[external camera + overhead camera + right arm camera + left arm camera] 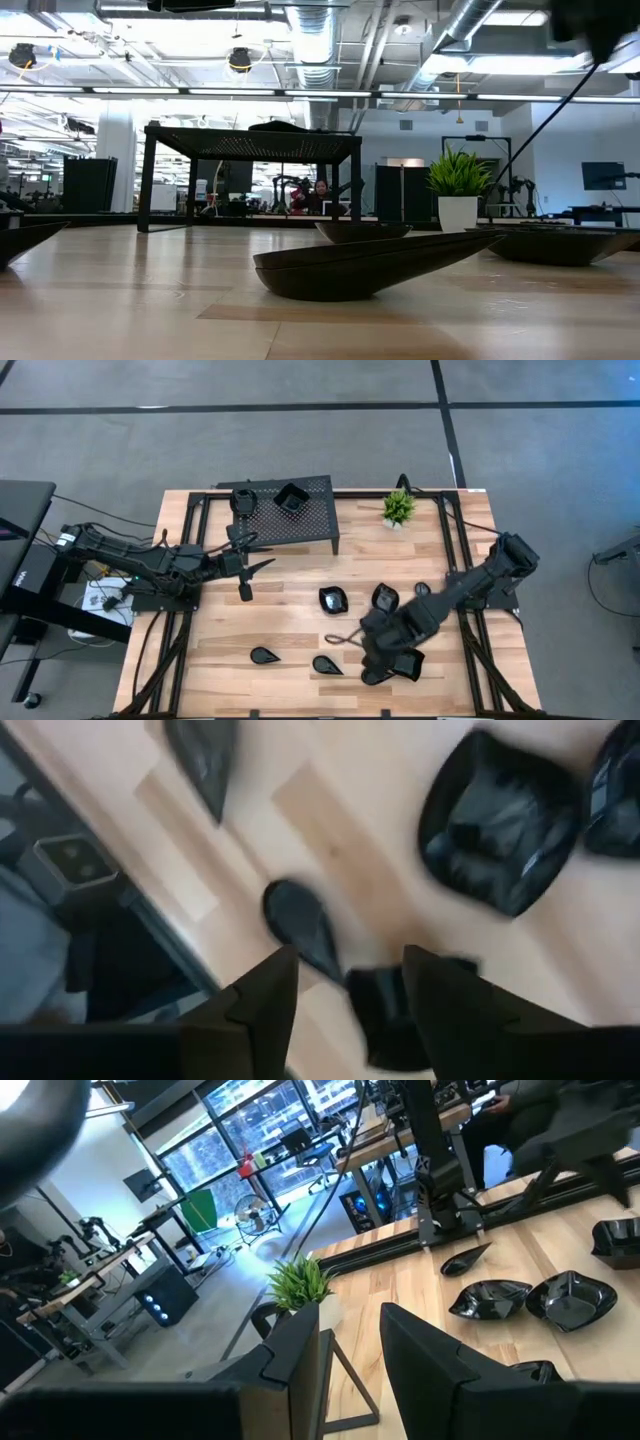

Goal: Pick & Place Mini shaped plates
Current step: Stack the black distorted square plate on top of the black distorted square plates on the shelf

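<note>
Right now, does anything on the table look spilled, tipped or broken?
Nothing stands out. The small black dishes lie scattered on the table, none visibly broken. Two sit on the metal stand, and the plant stands upright.

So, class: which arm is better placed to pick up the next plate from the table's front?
Probably the right. Its tool hangs open directly over the plates at the front, while the left tool waits beside the perforated stand.

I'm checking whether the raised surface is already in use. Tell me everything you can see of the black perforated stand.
The black perforated stand sits at the table's far edge, left of the green potted plant. It looks like dark metal: a flat rectangular top full of small holes, standing level on thin legs with open space beneath. Two glossy black mini plates rest on it, one square, one roundish. No gripper touches it.
</note>
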Robot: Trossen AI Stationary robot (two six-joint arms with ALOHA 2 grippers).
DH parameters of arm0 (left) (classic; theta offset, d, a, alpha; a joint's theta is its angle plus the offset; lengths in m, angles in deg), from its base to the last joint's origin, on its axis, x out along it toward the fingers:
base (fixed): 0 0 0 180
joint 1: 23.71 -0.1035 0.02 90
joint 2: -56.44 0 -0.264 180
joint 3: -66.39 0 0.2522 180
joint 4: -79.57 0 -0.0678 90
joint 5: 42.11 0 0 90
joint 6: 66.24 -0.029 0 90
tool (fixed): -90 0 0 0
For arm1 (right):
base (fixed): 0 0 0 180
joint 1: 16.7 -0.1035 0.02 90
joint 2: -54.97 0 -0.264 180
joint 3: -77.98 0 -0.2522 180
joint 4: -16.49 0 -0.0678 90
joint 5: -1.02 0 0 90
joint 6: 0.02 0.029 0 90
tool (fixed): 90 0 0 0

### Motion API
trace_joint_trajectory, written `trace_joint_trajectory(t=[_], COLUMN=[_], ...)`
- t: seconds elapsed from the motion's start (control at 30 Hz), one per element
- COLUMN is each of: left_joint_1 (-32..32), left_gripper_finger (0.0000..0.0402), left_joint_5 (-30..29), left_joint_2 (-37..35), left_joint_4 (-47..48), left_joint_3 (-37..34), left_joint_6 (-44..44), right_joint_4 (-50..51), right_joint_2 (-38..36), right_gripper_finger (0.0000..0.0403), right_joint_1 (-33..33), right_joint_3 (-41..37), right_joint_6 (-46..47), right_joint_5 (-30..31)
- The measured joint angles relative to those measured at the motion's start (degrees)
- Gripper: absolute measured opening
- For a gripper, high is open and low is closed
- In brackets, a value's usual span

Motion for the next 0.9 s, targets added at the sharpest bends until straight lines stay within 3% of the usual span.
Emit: trace_joint_trajectory(t=[0.43,0.77,0.9], left_joint_1=[0.01,0.01,0.01], left_gripper_finger=[0.0111,0.0111,0.0111], left_joint_5=[0.02,0.02,0.02], left_joint_2=[0.0,0.0,0.0], left_joint_4=[0.0,-0.02,-0.02], left_joint_3=[0.0,0.0,0.0], left_joint_6=[0.03,0.39,1.56], right_joint_4=[-7.99,-9.12,-14.82], right_joint_2=[0.0,0.0,0.0], right_gripper_finger=[0.0172,0.0172,0.0172], right_joint_1=[-13.5,-16.32,-16.22], right_joint_3=[-8.62,-15.78,-18.61], right_joint_6=[3.17,3.18,1.68], right_joint_5=[1.1,1.14,1.31])
